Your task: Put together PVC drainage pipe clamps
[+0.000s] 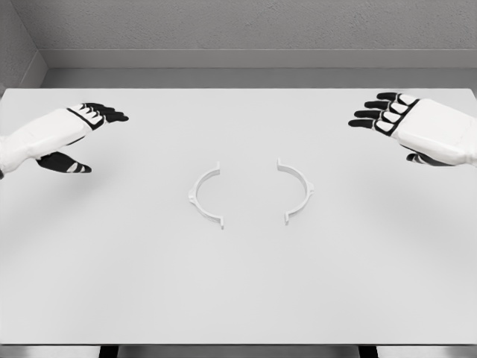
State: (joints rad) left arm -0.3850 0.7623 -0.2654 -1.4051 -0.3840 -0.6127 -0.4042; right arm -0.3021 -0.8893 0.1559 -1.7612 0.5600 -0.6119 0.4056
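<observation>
Head view. White table (238, 298) fills the frame, grey wall behind it.

Two clamp halves lie flat near the table's middle, well apart from each other with bare table between. Left half (204, 195) — a thin white arc bulging to the left, its open side facing right, a short straight tab at each end. Right half (297, 191) — the mirror arc, bulging to the right, open side facing left, same tabs at the ends. The open sides face one another; the ends do not touch. Each arc shows a small nub at the outer middle of its curve.

No brand, label or writing can be read on either half, the table or the hands.

Left hand (74, 134) comes in from the left edge, over the far left of the table, well apart from the left half. Fingers stretched out and pointing right, thumb held apart below them — wide, holding nothing.

Right hand (402, 123) comes in from the right edge, over the far right of the table, well apart from the right half. Fingers extended leftward and slightly fanned, thumb tucked below; holding nothing.
</observation>
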